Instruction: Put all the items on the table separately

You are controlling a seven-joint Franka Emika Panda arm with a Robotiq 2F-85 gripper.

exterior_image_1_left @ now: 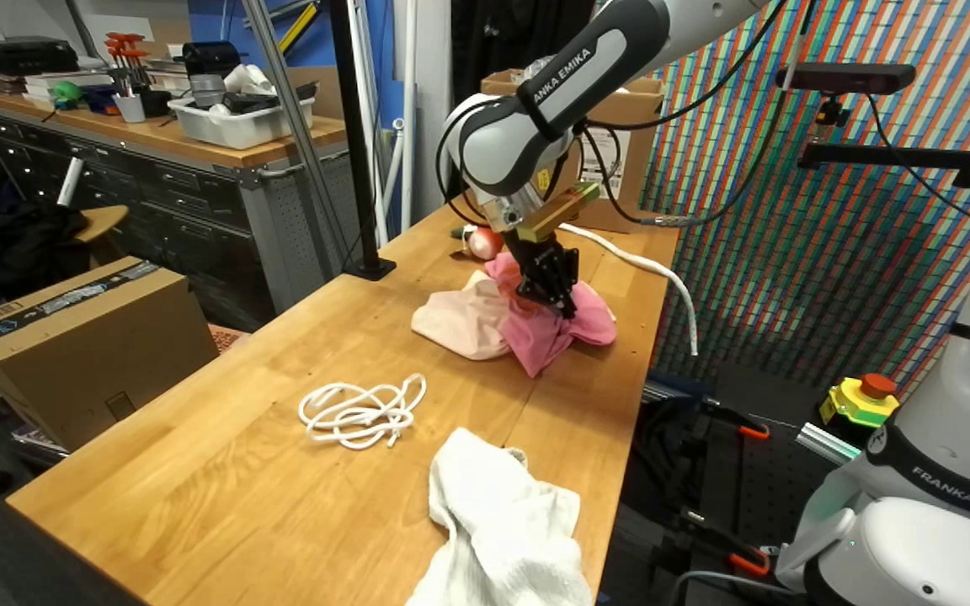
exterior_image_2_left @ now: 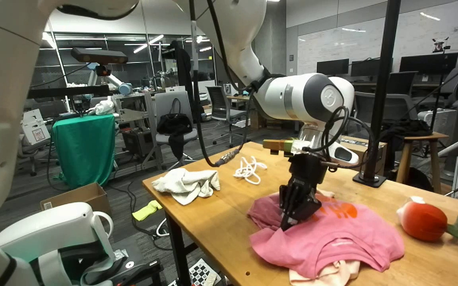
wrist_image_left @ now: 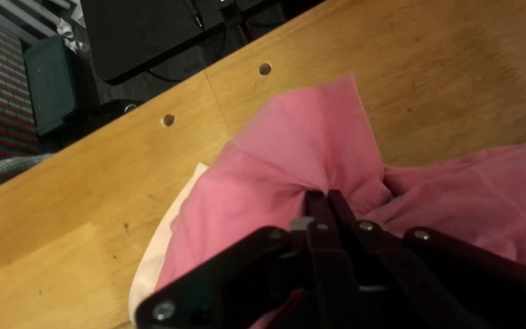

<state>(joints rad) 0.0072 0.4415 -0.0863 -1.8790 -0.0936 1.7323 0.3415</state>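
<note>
Jaws: clenched on a pinch of pink tee (wrist_image_left: pixel 263 164); in wrist view the fabric creases in toward the tips, which sit close tog. They point down in both exterior views.
Tee: on the bench (exterior_image_1_left: pixel 241 480), gathered at the grip pt. — rest spread out w/ folds. Orange print faces up, partly hidden by the jaws; neckline shows in an exterior view.
Peach cloth (exterior_image_1_left: pixel 460 324): lies partly under the tee, pokes out past its edges in all 3 views; full outline hidden. The two overlap.
White rope (exterior_image_1_left: pixel 359 417): loose tangle of loops on the bench, well apart from tee, near the towel but not touching.
Towel (exterior_image_2_left: pixel 189 184): off-white, crumpled, close to the bench edge, well apart from tee; cut off at the bottom of an exterior view.
Flower-shaped item (exterior_image_2_left: pixel 425 220): plump red head w/ whitish tip, green leaf-like parts; on its side on the bench, just beside tee.
White cord (exterior_image_1_left: pixel 662 269): hangs down over the bench edge in an exterior view, approx. behind the jaws.
Robot arm (exterior_image_1_left: pixel 594 76): reaches over the bench, wrist end low above tee.
Black post (exterior_image_1_left: pixel 357 151): upright, base plate on the bench — both exterior views.
Cardboard box (exterior_image_1_left: pixel 632 168): tall, behind the arm in an exterior view.
</note>
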